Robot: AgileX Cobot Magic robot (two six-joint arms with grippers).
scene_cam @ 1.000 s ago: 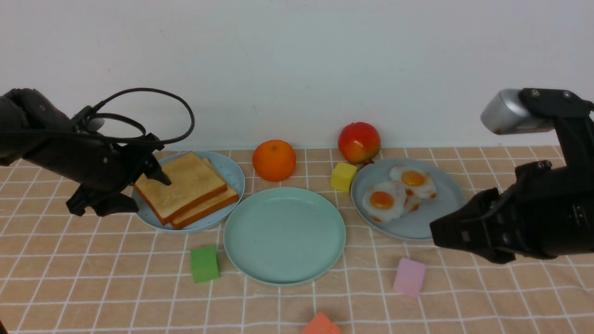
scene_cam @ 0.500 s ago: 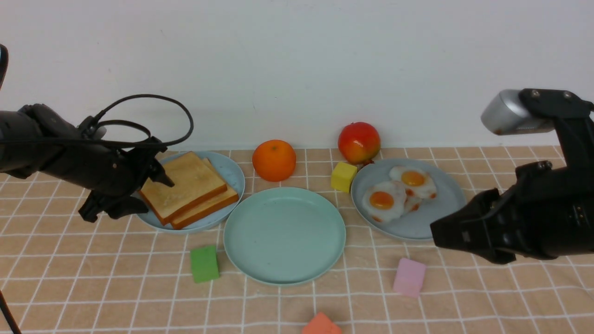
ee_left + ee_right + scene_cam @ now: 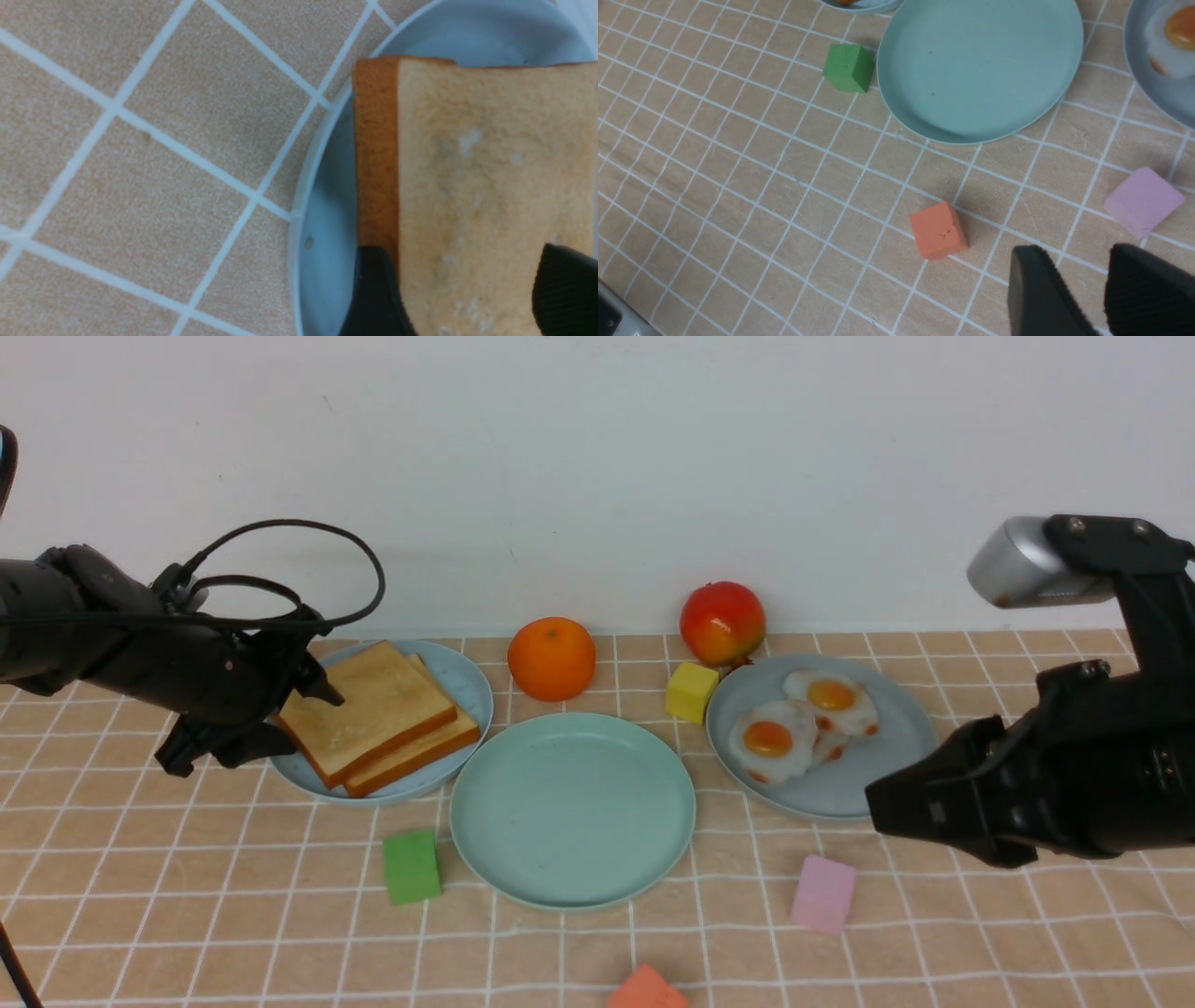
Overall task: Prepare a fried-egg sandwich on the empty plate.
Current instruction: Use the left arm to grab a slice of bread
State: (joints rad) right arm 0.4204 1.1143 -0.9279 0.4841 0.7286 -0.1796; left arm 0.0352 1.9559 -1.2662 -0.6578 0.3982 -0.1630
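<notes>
Straddling an edge of the top toast slice [image 3: 369, 709] on the pale blue plate [image 3: 471, 686], the left gripper [image 3: 310, 721] has its jaws apart, whether pinching I cannot tell, while the right gripper [image 3: 1078, 254] hovers with jaws parted and empty, and the mint-green plate [image 3: 572, 807] sits bare at the middle of the table [image 3: 187, 896] beside the fried eggs [image 3: 803, 723].

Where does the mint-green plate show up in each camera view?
Front view: mint-green plate, centre of the picture.
Left wrist view: not in it; only the pale blue plate and toast show.
Right wrist view: mint-green plate, next to the green cube.
Shared landmark: the green cube just off its rim, on the robot's left, seen in the front and right wrist views.
</notes>
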